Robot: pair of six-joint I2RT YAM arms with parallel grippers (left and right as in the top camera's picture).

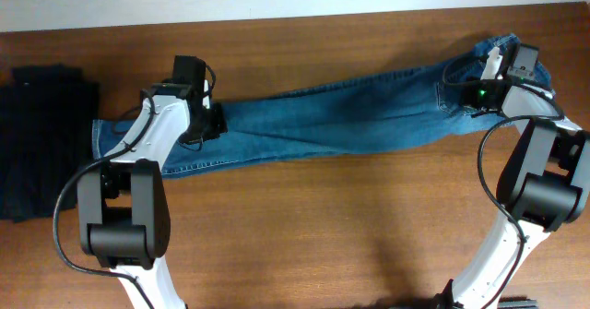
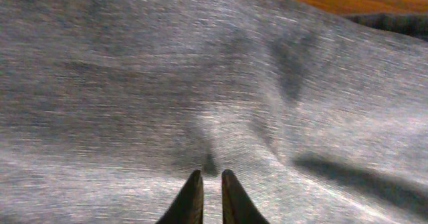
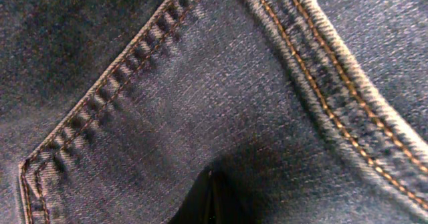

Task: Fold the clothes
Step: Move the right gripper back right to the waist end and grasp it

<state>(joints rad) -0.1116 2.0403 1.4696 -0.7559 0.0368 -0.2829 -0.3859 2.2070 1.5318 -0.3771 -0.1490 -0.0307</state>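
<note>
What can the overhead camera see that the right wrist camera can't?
Only overhead: the whole jeans stretched across the table, the left gripper on a leg, and a black pile at the left edge. Only right wrist: pocket stitching up close and the right gripper shut, seemingly pinching denim. Both: the jeans.

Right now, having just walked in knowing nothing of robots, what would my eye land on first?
A pair of medium-blue denim jeans stretches almost the whole width of the brown wooden table. Both grippers are down on it: the left gripper touches the legs, and the right gripper, shut, presses beside a stitched back pocket at the waist end. A black folded garment pile sits at the table's far left.
</note>
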